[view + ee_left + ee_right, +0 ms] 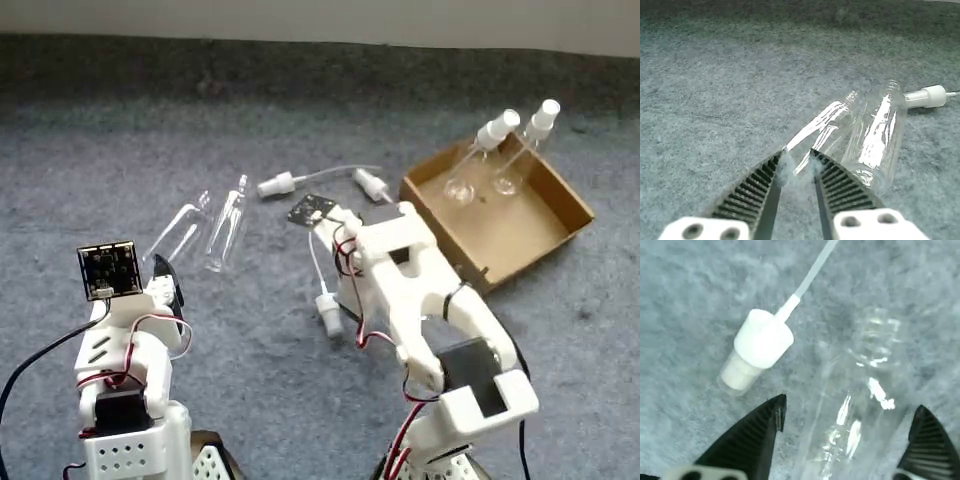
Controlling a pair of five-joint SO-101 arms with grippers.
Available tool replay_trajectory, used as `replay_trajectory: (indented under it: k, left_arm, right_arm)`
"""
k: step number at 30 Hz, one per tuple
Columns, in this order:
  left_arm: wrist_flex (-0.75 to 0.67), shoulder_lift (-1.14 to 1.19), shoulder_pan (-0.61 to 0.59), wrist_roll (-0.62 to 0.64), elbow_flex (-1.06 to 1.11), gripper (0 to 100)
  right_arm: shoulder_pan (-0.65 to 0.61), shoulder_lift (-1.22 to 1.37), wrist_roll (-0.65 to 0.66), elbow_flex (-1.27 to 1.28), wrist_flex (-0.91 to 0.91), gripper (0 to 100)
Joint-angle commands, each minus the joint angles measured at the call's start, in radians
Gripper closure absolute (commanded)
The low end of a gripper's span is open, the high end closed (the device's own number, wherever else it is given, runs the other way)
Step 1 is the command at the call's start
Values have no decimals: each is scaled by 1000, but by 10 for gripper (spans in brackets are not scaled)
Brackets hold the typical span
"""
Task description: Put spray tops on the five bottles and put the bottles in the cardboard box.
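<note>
Ok, at the far left my left gripper [798,154] sits low over the grey carpet [300,110]. Its jaws are parted only a sliver and pinch nothing. The tips are just beside the base of the first bare bottle [183,228]. That bottle is clear and uncapped and lies flat. The second bare bottle [228,232] looks the same and lies alongside, both necks pointing away from the arm.

Next comes a white spray top [280,184] lying loose with its dip tube trailing right. A second loose top [372,185] lies near the box corner, and a third top [328,308] lies mid-carpet beside the right arm.

My right gripper [850,405] is spread wide. A third clear bottle [865,355] lies between the jaws, uncapped; I can't tell whether either jaw touches it. The third top lies just beside that bottle.

At the far right is the cardboard box [560,205], open. Inside are capped bottle one [478,158] and capped bottle two [522,150], their white tops at the far rim.
</note>
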Motion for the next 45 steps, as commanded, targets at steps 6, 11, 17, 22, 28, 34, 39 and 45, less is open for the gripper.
replay_trajectory:
  k: [6,11,17,22,28,34,39,45]
  left_arm:
    - [-20,-10,16,-8,-5,950]
    - [-20,-10,16,-8,-5,950]
    - [-20,-10,16,-8,-5,949]
    - [-20,-10,16,-8,-5,949]
    - [-17,-10,18,-8,-5,948]
    - [-14,-8,81,-8,-5,948]
    - [-14,-8,125,-104,-7,948]
    - [98,-8,196,-212,-50,948]
  right_arm:
    - [2,22,8,-114,-22,659]
    - [2,16,9,-120,-22,806]
    - [15,-5,9,-122,10,871]
    - [45,-213,3,-122,42,871]
    - [87,-532,3,-108,44,870]
    - [139,-812,2,39,35,870]
    - [203,-1032,-64,254,-28,870]
    - [272,-1303,-287,544,-286,870]
